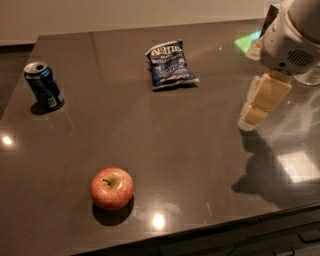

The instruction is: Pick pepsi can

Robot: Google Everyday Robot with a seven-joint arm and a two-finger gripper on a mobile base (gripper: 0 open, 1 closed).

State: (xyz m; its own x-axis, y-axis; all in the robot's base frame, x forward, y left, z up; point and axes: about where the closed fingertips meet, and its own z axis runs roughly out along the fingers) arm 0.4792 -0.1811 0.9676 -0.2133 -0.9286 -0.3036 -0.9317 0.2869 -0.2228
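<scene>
Dark, glossy surface [165,140] across nearly the whole view, with a pale wall [125,15] behind its far edge and small bright light spots mirrored in the polish. Toward the far middle, lying flat: blue chip bag [170,66], crinkled, white lettering across its top end.

Well to the left of the chip bag and a little nearer the camera: pepsi can [44,86]. Stands upright and free on the surface, close to the left edge. Dark blue with white markings, silver top with its opening turned to the camera. Well apart from the bag, and farther still from the pincer on the bag's other side.

Nearer the camera than the chip bag and somewhat to its left: red apple [111,188]. Rests stem up, a yellowish patch round the stem, over its own dark shadow and not far from the near edge.

To the right of the chip bag, well apart from it and slightly nearer the camera: pincer [252,115], tan and blocky. Hangs slanted down and to the left from a white rounded arm housing [292,40] in the top right corner. Seemingly well above the surface rather than on it, to judge by the shadow [260,170] cast nearer the camera. Apart or together: cannot tell from this angle.

Between the chip bag and the housing, on the polish: a green glint [246,42].
</scene>
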